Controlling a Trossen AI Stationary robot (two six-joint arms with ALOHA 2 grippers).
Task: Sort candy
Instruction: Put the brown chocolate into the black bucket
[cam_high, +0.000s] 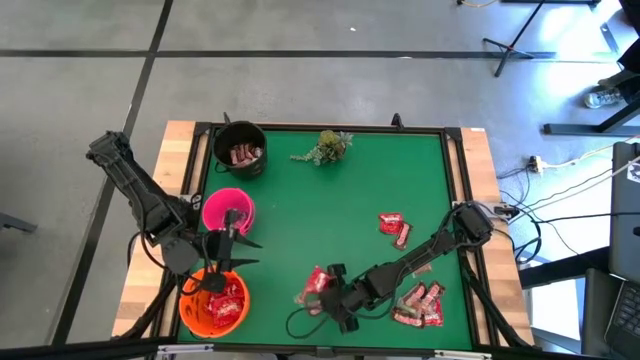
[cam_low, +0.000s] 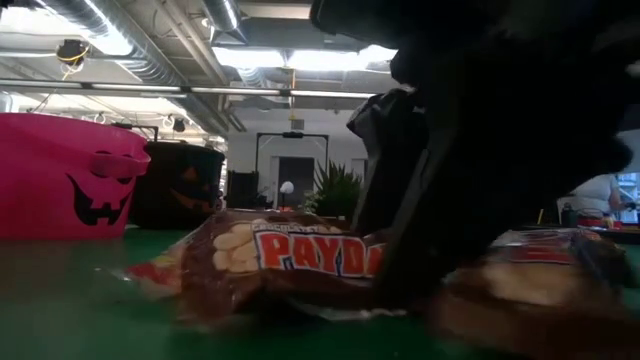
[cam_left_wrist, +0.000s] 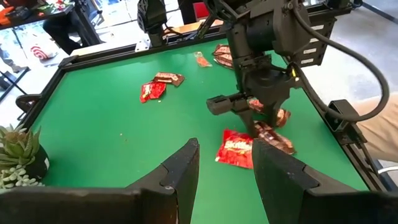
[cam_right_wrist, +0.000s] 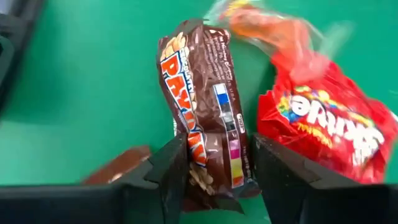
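Right gripper open around a brown bar on the tabletop, left gripper waiting spread over the orange bowl, most candy remaining unsorted

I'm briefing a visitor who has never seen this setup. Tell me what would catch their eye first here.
The right gripper stands out first, low at the near edge of the green felt table, its jaws open around a brown PayDay bar beside a shiny red Skittles packet. Next come the three pumpkin-faced buckets along the table's left side: black, pink and orange, with the left gripper hovering between the pink and orange ones.
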